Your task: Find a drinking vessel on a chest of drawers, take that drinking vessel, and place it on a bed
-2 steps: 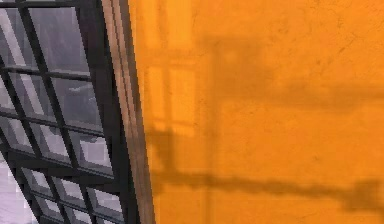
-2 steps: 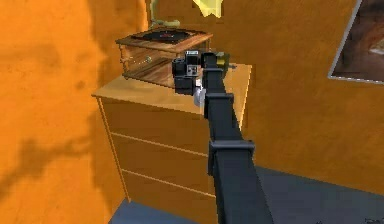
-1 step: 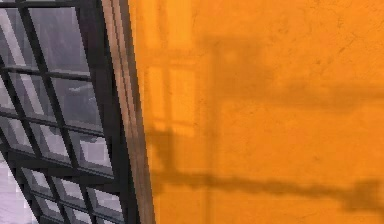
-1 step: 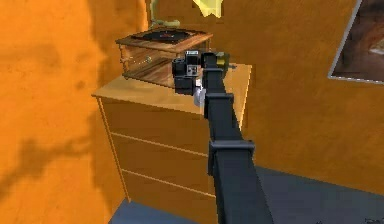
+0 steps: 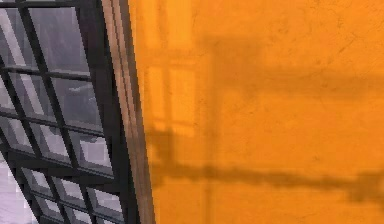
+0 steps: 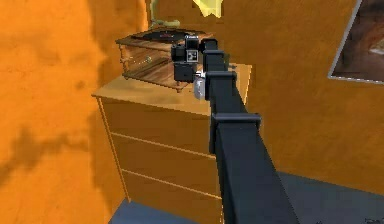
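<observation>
A wooden chest of drawers (image 6: pixel 160 140) stands against the orange wall in the arm side view. On its top sits a wooden box with a dark disc on top. The dark arm bar rises from the bottom edge and reaches over the chest's top. Its gripper (image 6: pixel 188 42) shows by the box's right end, with white marker squares just below it. A small pale grey thing (image 6: pixel 200 87) stands on the top right beside the arm; its shape is too small to name. I cannot tell whether the gripper holds anything.
In the forward view a dark-framed window with many panes (image 5: pixel 60 120) leans at the left, with a close orange wall (image 5: pixel 270 110) to its right. In the arm side view a framed picture (image 6: pixel 362 45) hangs at the right, and blue-grey floor (image 6: pixel 330 200) lies below.
</observation>
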### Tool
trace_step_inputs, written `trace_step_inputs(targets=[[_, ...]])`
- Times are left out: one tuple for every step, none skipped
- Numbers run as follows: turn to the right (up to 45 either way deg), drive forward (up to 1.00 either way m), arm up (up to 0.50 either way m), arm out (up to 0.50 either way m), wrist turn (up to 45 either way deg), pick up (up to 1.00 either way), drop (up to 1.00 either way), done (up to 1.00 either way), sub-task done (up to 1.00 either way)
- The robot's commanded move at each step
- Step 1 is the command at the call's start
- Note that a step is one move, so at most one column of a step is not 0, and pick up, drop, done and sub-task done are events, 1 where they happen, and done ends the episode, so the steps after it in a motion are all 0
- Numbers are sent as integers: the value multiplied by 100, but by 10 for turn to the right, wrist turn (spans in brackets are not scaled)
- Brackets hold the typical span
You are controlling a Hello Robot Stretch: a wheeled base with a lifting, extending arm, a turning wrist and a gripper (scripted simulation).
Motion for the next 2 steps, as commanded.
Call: trace_step_inputs(targets=[[0,0,0,0,-450,0,0,0,0],[0,0,0,0,-450,0,0,0,0]])
